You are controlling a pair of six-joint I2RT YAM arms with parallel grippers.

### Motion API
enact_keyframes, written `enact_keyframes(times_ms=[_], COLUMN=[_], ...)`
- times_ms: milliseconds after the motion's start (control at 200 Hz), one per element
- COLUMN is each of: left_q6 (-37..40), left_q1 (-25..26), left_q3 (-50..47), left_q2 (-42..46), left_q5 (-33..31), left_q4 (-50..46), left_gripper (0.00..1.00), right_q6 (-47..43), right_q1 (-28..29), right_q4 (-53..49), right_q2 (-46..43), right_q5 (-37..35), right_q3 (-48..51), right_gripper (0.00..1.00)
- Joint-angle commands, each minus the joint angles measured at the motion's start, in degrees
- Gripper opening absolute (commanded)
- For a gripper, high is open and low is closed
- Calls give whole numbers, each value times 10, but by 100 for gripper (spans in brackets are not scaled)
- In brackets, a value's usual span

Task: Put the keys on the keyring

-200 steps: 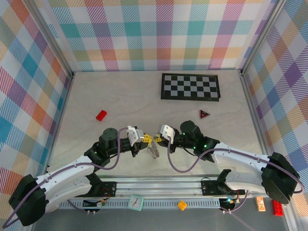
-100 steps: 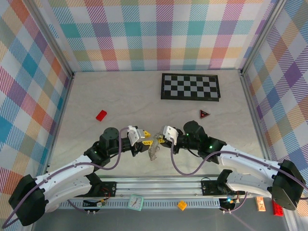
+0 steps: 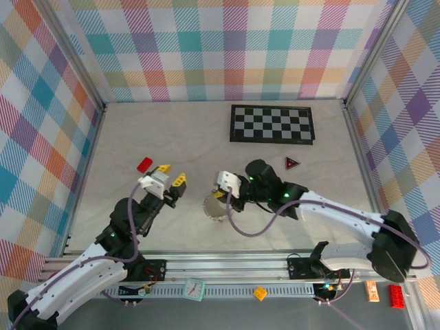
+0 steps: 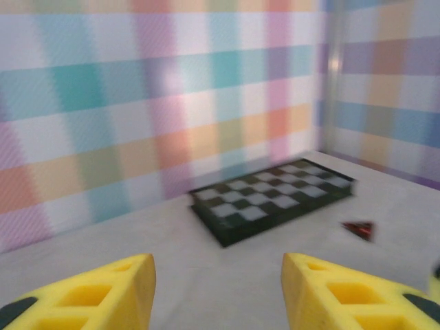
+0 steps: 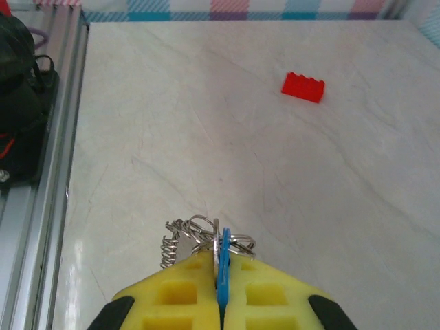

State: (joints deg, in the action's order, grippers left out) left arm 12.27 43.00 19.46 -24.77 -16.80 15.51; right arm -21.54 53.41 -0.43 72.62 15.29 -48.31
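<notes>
Seen from above, the left pincer [image 3: 172, 172] sits left of the middle of the picture. Its two yellow fingers are spread apart with nothing between them. The red block [image 3: 144, 164] lies on the tabletop [image 3: 192, 130] near it, up and to the left. The right pincer [image 3: 218, 195] is near the middle and points left. The keyring [image 3: 214, 208], a loop of thin grey chain, is right at its tip, just below the middle of the picture. The black-and-white board [image 3: 272, 124] lies higher up, right of the middle. The small red triangle [image 3: 293, 163] is below the board's right end.

In the left wrist view, the left pincer [image 4: 216, 295] is at the bottom. Its yellow fingers [image 4: 89, 295] stand wide apart, with bare tabletop between them. The board [image 4: 275, 205] is in the middle, a bit blurry. The red triangle [image 4: 359, 229] is at the right, and a checked wall [image 4: 137, 103] stands behind.

In the right wrist view, the right pincer [image 5: 218, 275] is at the bottom middle. Its fingers are pressed together, pinching the blue key [image 5: 223, 251] on its edge. The keyring [image 5: 203, 237] bunches up in silvery loops just above the fingertips, touching the key. The red block [image 5: 303, 86] lies in the upper right, well apart. A metal rail [image 5: 41, 137] runs down the left edge.
</notes>
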Motion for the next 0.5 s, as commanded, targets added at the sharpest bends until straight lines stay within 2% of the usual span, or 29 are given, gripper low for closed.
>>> enact_keyframes(times_ms=[0, 95, 230, 345, 495], left_q6=[-27, -42, -54, -64, -76], left_q1=[0, 0, -1, -2, -2], left_q3=[25, 37, 59, 65, 49], left_q2=[42, 76, 104, 116, 117], left_q5=[-177, -247, -305, -331, -344], left_q4=[-72, -115, -183, -219, -209], left_gripper=[52, 53, 54, 54, 56], right_q6=[-3, 31, 43, -5, -71], right_q1=[22, 30, 30, 30, 18], right_q4=[68, 126, 156, 111, 3], right_q2=[66, 136, 211, 228, 226], right_q5=[61, 89, 97, 63, 15], right_q3=[-74, -125, -158, -141, -108], right_gripper=[0, 0, 0, 0, 0])
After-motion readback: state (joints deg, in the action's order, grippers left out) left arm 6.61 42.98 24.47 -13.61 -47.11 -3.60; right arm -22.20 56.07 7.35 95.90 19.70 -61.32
